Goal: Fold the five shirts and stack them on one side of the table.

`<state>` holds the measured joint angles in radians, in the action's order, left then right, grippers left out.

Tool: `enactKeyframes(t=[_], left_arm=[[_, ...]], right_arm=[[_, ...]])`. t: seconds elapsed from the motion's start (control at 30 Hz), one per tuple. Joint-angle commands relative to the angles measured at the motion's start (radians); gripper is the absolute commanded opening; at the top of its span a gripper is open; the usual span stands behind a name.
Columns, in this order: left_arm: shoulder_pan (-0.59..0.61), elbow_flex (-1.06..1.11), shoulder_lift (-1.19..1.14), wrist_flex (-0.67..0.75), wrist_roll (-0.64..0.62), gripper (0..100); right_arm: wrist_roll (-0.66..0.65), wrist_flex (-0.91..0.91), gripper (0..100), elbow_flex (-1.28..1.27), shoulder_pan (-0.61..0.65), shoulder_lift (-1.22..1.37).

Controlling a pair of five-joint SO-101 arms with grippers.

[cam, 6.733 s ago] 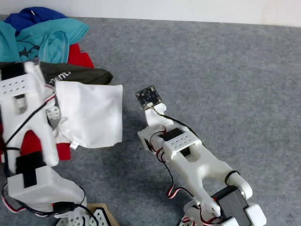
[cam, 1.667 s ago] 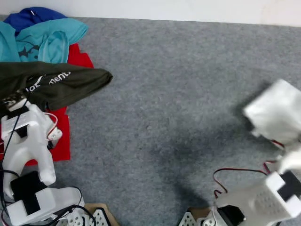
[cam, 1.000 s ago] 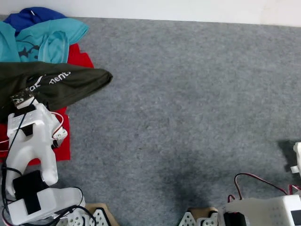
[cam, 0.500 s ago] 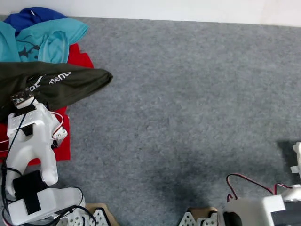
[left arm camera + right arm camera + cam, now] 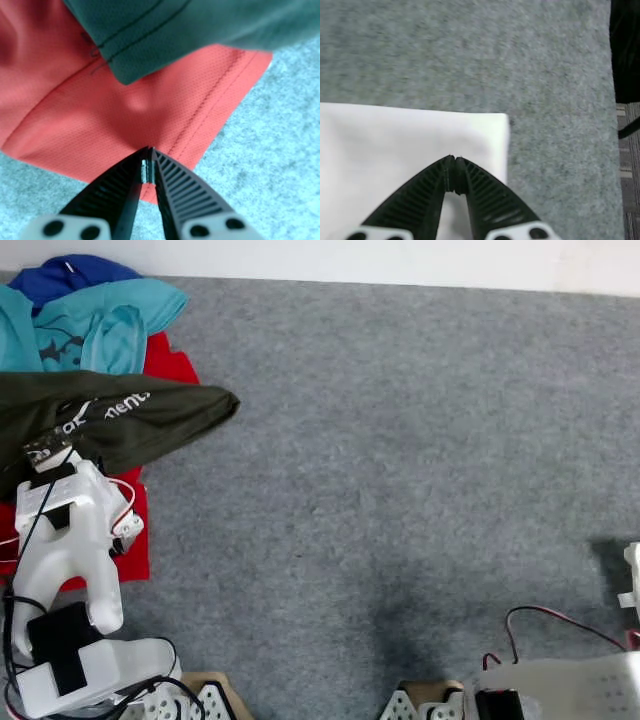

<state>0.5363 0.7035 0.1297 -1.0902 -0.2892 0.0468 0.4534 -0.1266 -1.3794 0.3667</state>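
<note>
A pile of shirts lies at the table's far left: a blue one (image 5: 70,275), a teal one (image 5: 100,325), a red one (image 5: 170,362) and a dark olive one (image 5: 120,420) spread across the top. My left arm (image 5: 65,530) stands over the red shirt's near edge. Its gripper (image 5: 146,167) is shut, with its tips just above the red cloth (image 5: 100,110), close to the dark shirt's hem (image 5: 150,45). The folded white shirt (image 5: 395,145) lies flat at the table's right edge (image 5: 632,585). My right gripper (image 5: 454,165) is shut over it, near one corner.
Grey carpet (image 5: 400,440) covers the table between the pile and the white shirt. Past the white shirt's corner the carpet ends at a dark object (image 5: 626,50) and striped flooring (image 5: 627,145). The right arm's base (image 5: 560,690) sits at the near right.
Over the earlier frames the right arm carried the white shirt from the left pile to the right edge. In the last second only the right arm moved, and its gripper closed.
</note>
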Motion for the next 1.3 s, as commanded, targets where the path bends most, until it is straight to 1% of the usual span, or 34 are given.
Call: enactKeyframes(t=[0.0,0.1,0.2,0.33,0.5,0.63,0.7,0.8,1.07,1.17,1.27], left_arm=[[-0.019,-0.002,0.041,0.021,-0.002,1],[-0.019,-0.002,0.041,0.021,-0.002,1],[-0.019,-0.002,0.041,0.021,-0.002,1],[-0.019,-0.002,0.041,0.021,-0.002,1],[-0.018,-0.001,0.041,0.021,-0.002,1],[-0.018,0.01,0.041,0.026,-0.002,1],[-0.016,0.021,0.041,0.054,-0.002,1],[-0.015,0.033,0.041,0.075,-0.002,1],[-0.015,0.033,0.041,0.078,-0.002,1],[-0.015,0.031,0.041,0.078,-0.002,1],[-0.015,0.031,0.041,0.08,-0.002,1]], right_arm=[[-0.014,-0.022,0.6,0.12,-0.056,0.079],[-0.017,-0.021,0.6,0.171,-0.079,0.154],[-0.061,-0.015,0.6,0.199,-0.074,0.176],[0.003,-0.005,0.6,0.206,-0.024,0.11],[0.074,0.096,0.6,0.209,0.054,-0.047],[0.094,0.18,0.6,0.2,0.127,-0.139],[0.094,0.237,0.6,0.199,0.166,-0.148],[0.094,0.3,0.6,0.197,0.22,-0.119],[0.094,0.375,0.6,0.199,0.355,0.042],[0.094,0.374,0.6,0.202,0.381,0.09],[0.094,0.372,0.6,0.22,0.377,0.113]])
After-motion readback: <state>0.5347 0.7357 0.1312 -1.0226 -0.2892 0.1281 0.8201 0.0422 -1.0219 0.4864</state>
